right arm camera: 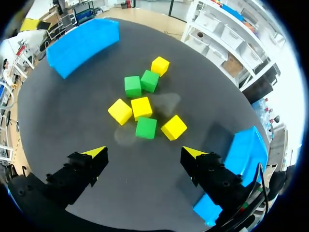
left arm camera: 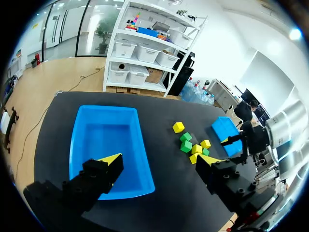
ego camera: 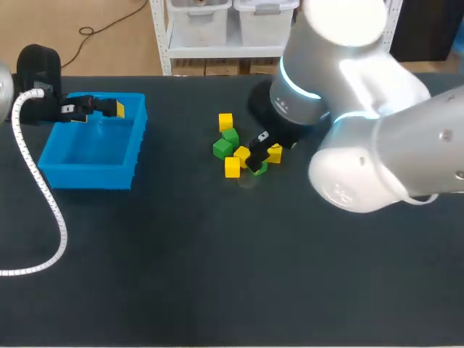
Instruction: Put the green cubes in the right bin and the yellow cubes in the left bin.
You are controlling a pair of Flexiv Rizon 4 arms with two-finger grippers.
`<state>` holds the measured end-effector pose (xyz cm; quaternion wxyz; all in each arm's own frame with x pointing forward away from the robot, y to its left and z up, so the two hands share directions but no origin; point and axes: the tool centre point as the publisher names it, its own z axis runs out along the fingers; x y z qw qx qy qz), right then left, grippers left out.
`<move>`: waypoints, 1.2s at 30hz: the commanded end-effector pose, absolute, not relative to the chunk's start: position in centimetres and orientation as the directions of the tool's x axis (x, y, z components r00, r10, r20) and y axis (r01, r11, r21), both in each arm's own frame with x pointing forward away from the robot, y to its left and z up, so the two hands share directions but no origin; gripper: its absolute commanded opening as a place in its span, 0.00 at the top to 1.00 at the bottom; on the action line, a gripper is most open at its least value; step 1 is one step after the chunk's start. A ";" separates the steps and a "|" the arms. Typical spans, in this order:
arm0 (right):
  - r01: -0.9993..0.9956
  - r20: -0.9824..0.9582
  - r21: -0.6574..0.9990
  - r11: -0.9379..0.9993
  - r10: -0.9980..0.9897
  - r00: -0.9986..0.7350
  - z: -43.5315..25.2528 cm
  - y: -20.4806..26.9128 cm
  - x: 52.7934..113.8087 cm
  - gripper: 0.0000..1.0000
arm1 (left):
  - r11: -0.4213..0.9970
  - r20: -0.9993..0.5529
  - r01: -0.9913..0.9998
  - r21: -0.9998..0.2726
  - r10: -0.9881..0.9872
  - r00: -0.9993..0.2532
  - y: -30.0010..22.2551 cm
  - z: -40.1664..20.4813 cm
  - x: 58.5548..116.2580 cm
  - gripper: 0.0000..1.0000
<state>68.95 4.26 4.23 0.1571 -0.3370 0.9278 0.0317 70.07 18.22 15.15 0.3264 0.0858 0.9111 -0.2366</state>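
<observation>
Several yellow and green cubes lie clustered mid-table: a yellow cube [ego camera: 225,122] farthest back, two green cubes [ego camera: 222,148] side by side, more yellow cubes [ego camera: 232,167] around them. My right gripper [ego camera: 257,154] hangs open just above this cluster; ahead of its fingers lie a green cube [right arm camera: 146,127] and a yellow cube [right arm camera: 174,127]. The left blue bin [ego camera: 94,170] stands at the left, and my left gripper [ego camera: 98,109] hovers open and empty over it [left arm camera: 159,162]. The right blue bin [right arm camera: 244,150] shows beside my right gripper [right arm camera: 145,152]; my right arm hides it in the head view.
A white coiled cable [ego camera: 43,196] runs from my left arm down across the table's left side. My right arm's bulky joints [ego camera: 362,138] cover the table's right part. The right bin [left arm camera: 224,133] lies beyond the cubes [left arm camera: 192,145] from the left gripper.
</observation>
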 end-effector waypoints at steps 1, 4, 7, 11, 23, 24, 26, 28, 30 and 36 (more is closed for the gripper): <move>-0.630 -0.290 -0.040 0.775 -0.613 -0.735 3.0 4.8 70.1 0.00 | 0.868 -0.640 0.319 -0.381 0.001 -0.768 18.4 15.0 70.0 0.00; -0.624 -0.282 -0.041 0.780 -0.609 -0.742 2.5 4.9 70.3 0.00 | 0.868 -0.640 0.319 -0.381 0.001 -0.768 18.4 15.0 70.0 0.00; -0.612 -0.271 -0.048 0.789 -0.600 -0.753 2.2 4.9 70.5 0.00 | 0.868 -0.640 0.319 -0.381 0.001 -0.768 18.4 15.0 70.0 0.00; -0.575 -0.255 -0.071 0.815 -0.572 -0.779 2.1 5.3 70.9 0.00 | 0.868 -0.640 0.319 -0.381 0.001 -0.768 18.4 15.0 70.0 0.00; -0.545 -0.228 -0.096 0.833 -0.552 -0.802 1.6 6.8 69.5 0.00 | 0.868 -0.640 0.319 -0.381 0.001 -0.768 18.4 15.0 70.0 0.00; -0.549 -0.224 -0.102 0.830 -0.557 -0.800 1.5 6.9 69.4 0.00 | 0.868 -0.640 0.319 -0.381 0.001 -0.768 18.4 15.0 70.0 0.00; -0.559 -0.219 -0.103 0.823 -0.567 -0.795 1.0 6.9 69.1 0.00 | 0.868 -0.640 0.319 -0.381 0.001 -0.768 18.4 15.0 70.0 0.00; -0.560 -0.214 -0.103 0.822 -0.568 -0.795 0.8 6.9 69.1 0.00 | 0.868 -0.640 0.319 -0.381 0.001 -0.768 18.4 15.0 70.0 0.00; -0.561 -0.211 -0.104 0.821 -0.569 -0.795 0.5 6.9 69.2 0.00 | 0.868 -0.640 0.319 -0.381 0.001 -0.768 18.4 15.0 70.0 0.00; -0.558 -0.204 -0.106 0.823 -0.567 -0.798 -0.2 6.7 69.9 0.00 | 0.868 -0.640 0.319 -0.381 0.001 -0.768 18.4 15.0 70.0 0.00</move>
